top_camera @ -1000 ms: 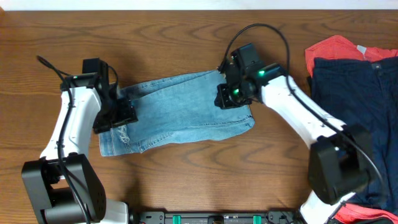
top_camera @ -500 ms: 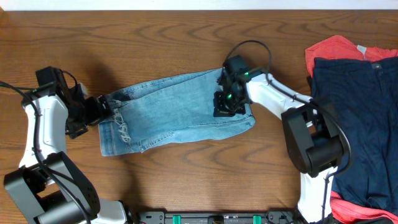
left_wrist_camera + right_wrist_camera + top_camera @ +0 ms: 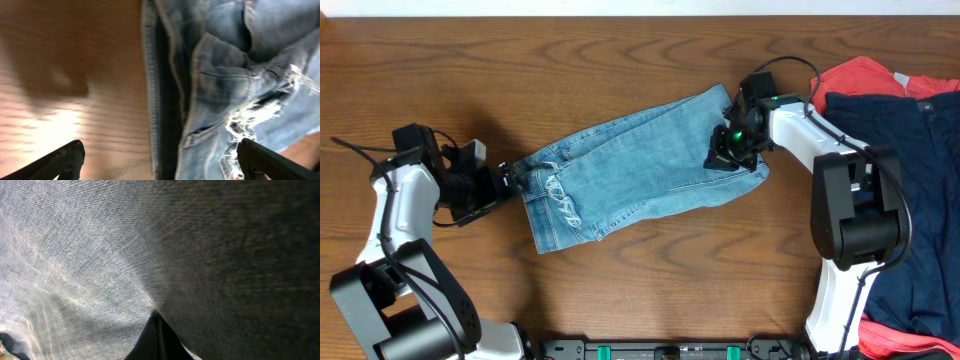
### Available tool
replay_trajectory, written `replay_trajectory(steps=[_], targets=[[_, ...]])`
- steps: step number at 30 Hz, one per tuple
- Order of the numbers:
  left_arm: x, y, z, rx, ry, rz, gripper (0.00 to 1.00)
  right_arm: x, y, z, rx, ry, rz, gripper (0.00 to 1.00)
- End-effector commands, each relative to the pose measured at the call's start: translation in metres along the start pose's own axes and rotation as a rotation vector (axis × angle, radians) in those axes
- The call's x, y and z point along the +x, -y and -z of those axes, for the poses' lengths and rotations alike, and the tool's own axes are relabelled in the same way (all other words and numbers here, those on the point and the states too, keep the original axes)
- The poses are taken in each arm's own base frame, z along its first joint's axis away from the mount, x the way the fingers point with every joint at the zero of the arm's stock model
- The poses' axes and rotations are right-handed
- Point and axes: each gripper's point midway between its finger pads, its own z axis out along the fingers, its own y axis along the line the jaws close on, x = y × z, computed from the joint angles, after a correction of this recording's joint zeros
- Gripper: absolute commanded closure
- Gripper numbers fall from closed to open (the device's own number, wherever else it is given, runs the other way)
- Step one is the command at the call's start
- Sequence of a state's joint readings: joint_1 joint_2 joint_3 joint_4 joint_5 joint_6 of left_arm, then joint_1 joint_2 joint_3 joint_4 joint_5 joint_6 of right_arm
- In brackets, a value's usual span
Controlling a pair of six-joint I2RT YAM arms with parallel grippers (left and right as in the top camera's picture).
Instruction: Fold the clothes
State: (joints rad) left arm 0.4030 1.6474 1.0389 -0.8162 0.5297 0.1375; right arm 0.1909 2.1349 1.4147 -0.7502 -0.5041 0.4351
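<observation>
Light-blue washed denim jeans (image 3: 640, 170), streaked with paler fading, carry a patch of white frayed threads (image 3: 560, 192). Beneath the jeans, the table (image 3: 620, 50) is warm brown wood with darker wavy grain. Right of the jeans lie a coral-red garment (image 3: 860, 75) and a dark navy garment (image 3: 910, 170). Flanking the jeans, the left arm (image 3: 392, 215) and right arm (image 3: 798, 128) are white with black joints. A green light (image 3: 737, 134) glows at the jeans' right end.

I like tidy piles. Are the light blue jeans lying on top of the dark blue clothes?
No, the jeans lie on the wooden table, apart from the dark blue clothes.
</observation>
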Motion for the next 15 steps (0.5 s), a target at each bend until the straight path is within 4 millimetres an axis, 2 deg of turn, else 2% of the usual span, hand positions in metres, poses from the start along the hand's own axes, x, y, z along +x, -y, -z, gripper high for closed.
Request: replay_trajectory(steps=[1, 4, 9, 13, 15], targets=[[0.014, 0.016, -0.015, 0.084, -0.037, -0.055, 0.02, 0.006, 0.066, -0.029, 0.255, -0.021, -0.011, 0.99], [0.026, 0.020, -0.034, 0.100, -0.064, -0.077, 0.02, 0.007, 0.065, -0.030, 0.261, -0.021, -0.005, 0.99], [0.048, 0.015, -0.065, 0.102, -0.138, -0.043, 0.02, 0.009, 0.066, -0.030, 0.265, -0.030, -0.010, 0.99], [0.049, 0.012, -0.078, 0.102, -0.147, -0.042, 0.00, 0.009, 0.066, -0.030, 0.265, -0.031, -0.011, 0.99], [0.046, 0.013, -0.085, 0.102, -0.141, -0.044, 0.05, 0.009, 0.066, -0.030, 0.265, -0.030, -0.010, 0.99]])
